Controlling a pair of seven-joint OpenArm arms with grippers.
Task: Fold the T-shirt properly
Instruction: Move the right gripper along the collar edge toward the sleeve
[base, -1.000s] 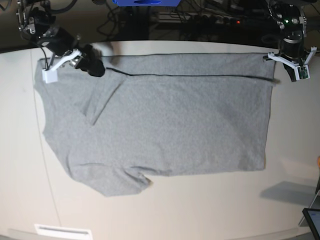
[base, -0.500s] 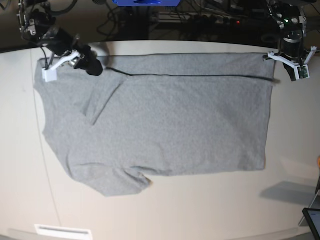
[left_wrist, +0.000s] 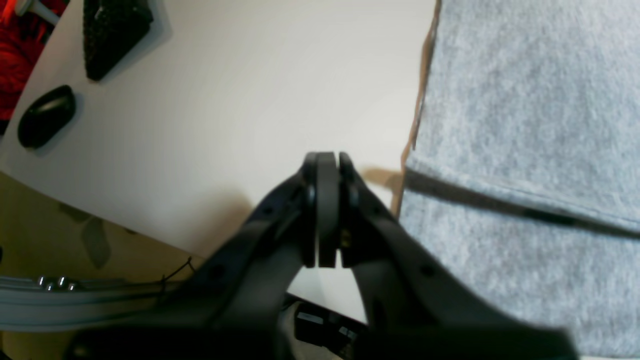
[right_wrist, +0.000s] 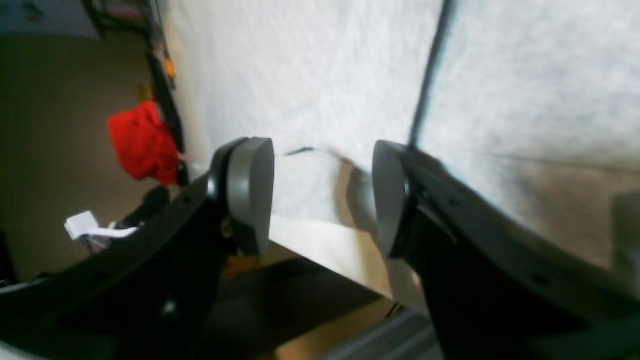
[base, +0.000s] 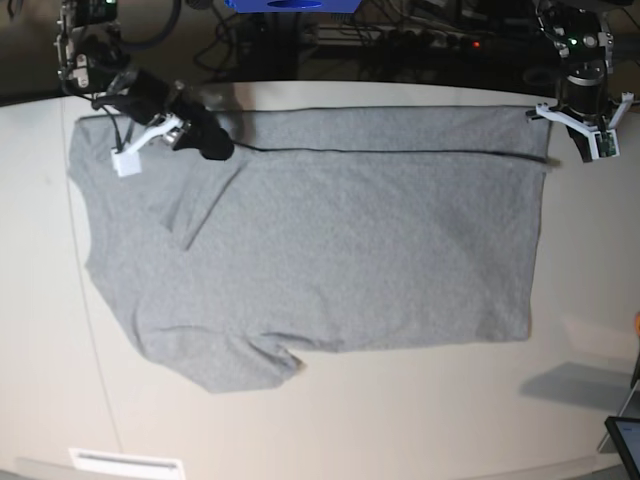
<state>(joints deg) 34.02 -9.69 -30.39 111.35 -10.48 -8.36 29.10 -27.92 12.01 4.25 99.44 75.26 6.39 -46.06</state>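
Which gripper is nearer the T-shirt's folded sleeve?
Right. The right gripper hovers open beside the folded sleeve; the left gripper, shut, sits off the T-shirt's opposite hem corner.

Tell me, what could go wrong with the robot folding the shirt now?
1. The right gripper hangs open over the T-shirt near the folded strip. If it closes too shallow, it might pinch only the top layer, or nothing.
2. The left gripper is shut and empty, beside the shirt's corner rather than on it, so that end may stay behind and the fold could go crooked.
3. A sleeve at the shirt's near edge is bunched, which may leave a lump.
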